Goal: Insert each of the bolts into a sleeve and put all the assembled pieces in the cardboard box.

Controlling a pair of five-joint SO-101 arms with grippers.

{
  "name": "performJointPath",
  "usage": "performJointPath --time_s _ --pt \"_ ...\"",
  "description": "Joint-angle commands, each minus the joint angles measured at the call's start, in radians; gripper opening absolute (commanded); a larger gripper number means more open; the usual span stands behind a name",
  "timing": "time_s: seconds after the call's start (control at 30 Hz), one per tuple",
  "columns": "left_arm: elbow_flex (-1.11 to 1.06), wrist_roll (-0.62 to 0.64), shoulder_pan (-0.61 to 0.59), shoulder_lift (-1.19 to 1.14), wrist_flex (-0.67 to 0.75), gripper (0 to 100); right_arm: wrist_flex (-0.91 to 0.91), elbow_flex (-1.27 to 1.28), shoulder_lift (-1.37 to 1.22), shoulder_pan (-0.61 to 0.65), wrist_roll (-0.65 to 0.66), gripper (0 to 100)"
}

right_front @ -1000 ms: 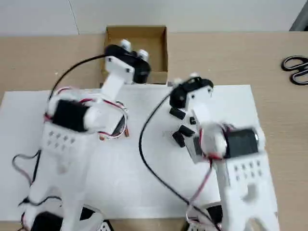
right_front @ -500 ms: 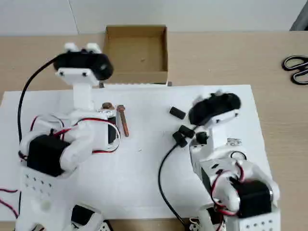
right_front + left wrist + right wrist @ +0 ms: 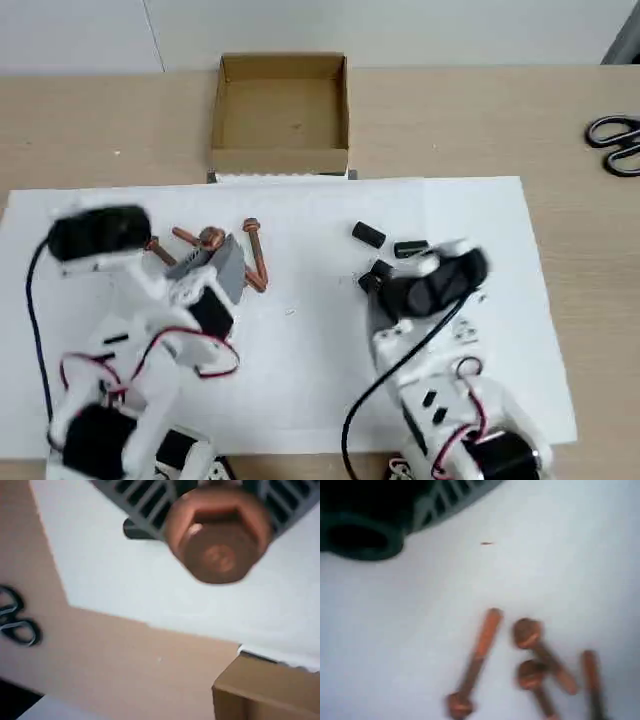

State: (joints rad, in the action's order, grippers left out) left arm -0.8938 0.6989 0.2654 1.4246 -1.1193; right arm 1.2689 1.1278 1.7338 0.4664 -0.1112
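My left gripper is shut on a copper bolt. In the left wrist view the bolt's hexagonal head faces the camera, between the grey jaws of that gripper. Several more copper bolts lie on the white paper beside it, and the right wrist view shows those bolts too. My right gripper is among the black sleeves and looks shut on one sleeve, whose open end points at the camera. The cardboard box stands at the back.
A white paper sheet covers the table's middle. Scissors lie at the far right on bare wood. Another black sleeve lies loose near the right gripper. The box corner and the scissors show in the left wrist view.
The left arm has swung back from the box to the bolts and now holds one. The right arm has drawn back toward the front, with its gripper staying by the sleeves.
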Motion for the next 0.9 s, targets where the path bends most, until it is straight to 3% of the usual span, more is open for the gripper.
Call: performJointPath --time_s 0.0,0.3,0.43,0.6,0.87 --pt "-0.081 0.018 0.002 0.147 0.083 0 -0.044 0.069 0.091 0.099 -0.011 0.3" --pt "-0.206 0.018 0.012 0.348 0.155 0 -0.18 0.091 0.064 0.288 -0.003 0.3" --pt "-0.216 0.018 0.114 0.391 0.149 0 -0.202 0.124 0.064 0.364 -0.005 0.3" --pt "-0.222 0.018 0.207 0.393 0.149 0 -0.305 0.18 0.064 0.389 0.012 0.3" --pt "-0.248 0.014 0.218 0.393 0.149 0 -0.338 0.212 0.065 0.389 0.153 0.3"
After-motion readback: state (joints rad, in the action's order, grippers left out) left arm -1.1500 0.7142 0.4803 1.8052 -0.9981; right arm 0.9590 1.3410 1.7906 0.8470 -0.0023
